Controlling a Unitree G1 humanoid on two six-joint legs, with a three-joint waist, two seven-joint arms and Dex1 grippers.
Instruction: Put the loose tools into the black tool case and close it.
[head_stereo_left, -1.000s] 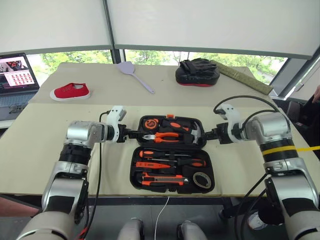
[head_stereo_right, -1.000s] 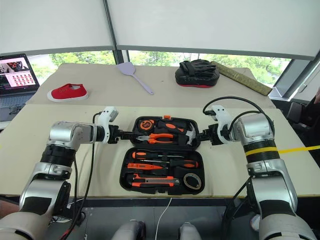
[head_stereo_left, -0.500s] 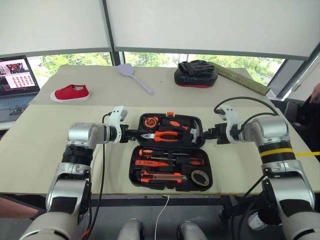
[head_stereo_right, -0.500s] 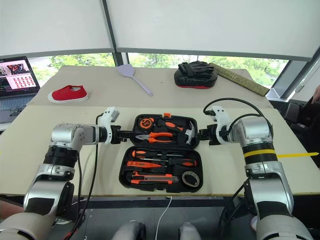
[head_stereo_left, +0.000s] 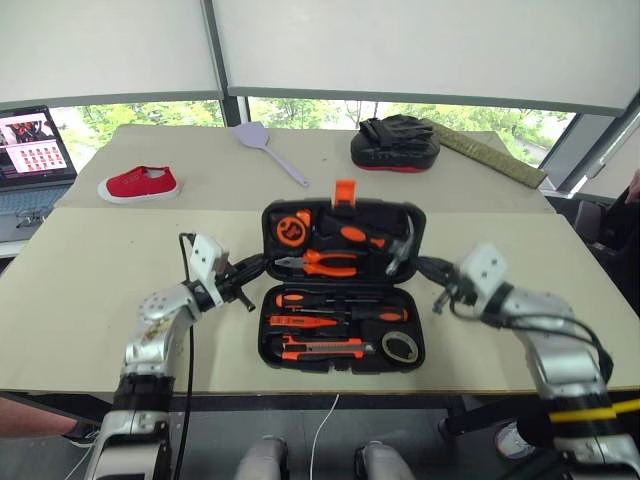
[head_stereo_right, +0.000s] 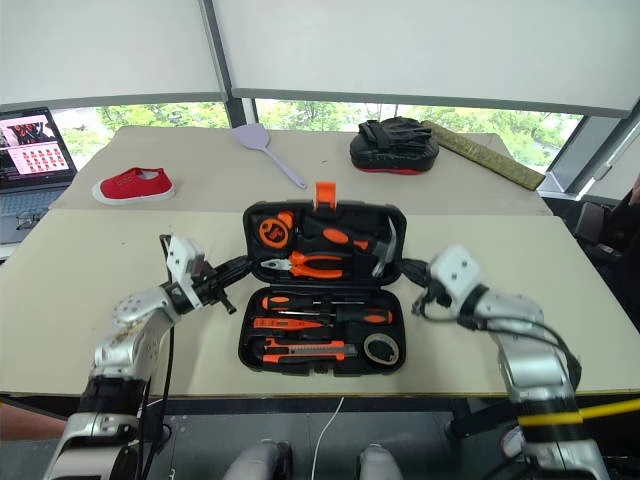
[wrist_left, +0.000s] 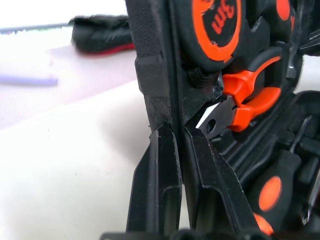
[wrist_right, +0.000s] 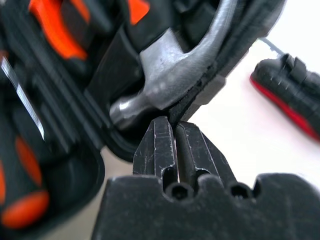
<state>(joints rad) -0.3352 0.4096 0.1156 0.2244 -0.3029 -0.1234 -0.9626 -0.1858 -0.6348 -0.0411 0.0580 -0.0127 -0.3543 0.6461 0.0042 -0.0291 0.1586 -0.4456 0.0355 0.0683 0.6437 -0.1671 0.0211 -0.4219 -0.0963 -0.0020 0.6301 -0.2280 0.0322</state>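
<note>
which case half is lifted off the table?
The far half of the black tool case, holding pliers and hammer; the near half lies flat.

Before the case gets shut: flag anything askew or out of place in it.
Nothing stands out. The black tool case has every tool seated in a recess, and its far half is tilted up evenly, with the left gripper and right gripper pinching its side edges.

Left gripper (head_stereo_left: 252, 268): fingers pinched on black tool case (head_stereo_left: 345, 285) lid edge. Right gripper (head_stereo_left: 428, 268): same, opposite edge.
</note>
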